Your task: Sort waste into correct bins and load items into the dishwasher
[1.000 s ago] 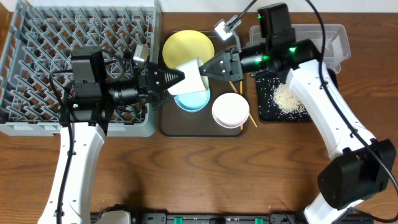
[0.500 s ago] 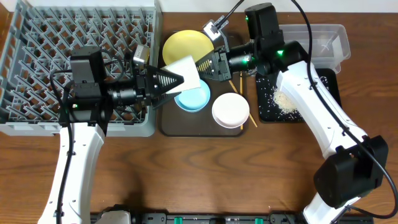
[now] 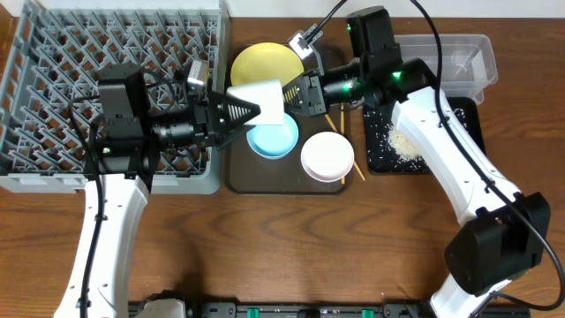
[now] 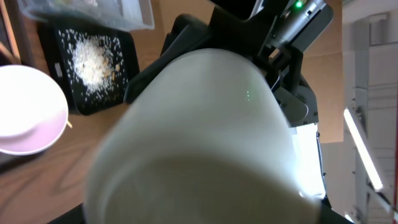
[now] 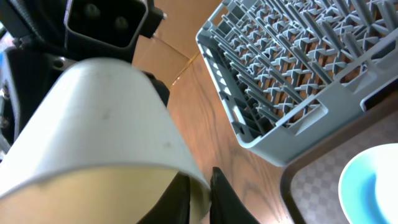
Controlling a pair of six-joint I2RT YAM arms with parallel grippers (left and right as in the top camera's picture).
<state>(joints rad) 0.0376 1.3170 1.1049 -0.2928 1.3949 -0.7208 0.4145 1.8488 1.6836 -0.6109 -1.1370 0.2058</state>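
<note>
Two grippers, one white cup (image 3: 263, 97): we list it mid-air between them, above the light blue bowl (image 3: 275, 141); left gripper (image 3: 251, 109) clasps its body, jaws part-open; right gripper (image 3: 286, 95), jaws near-closed, straddles its rim, grip undetermined

Left gripper (image 3: 252, 111), right gripper (image 3: 288, 95) and white cup (image 3: 265, 97) crowd above the serving tray (image 3: 238, 180); table (image 3: 291, 247) before it lies open; dish rack (image 3: 35, 175) flanks its left.

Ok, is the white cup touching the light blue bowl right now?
Apart. The right wrist view shows the white cup at the left and the light blue bowl at the lower right, with table and tray between them.
</note>
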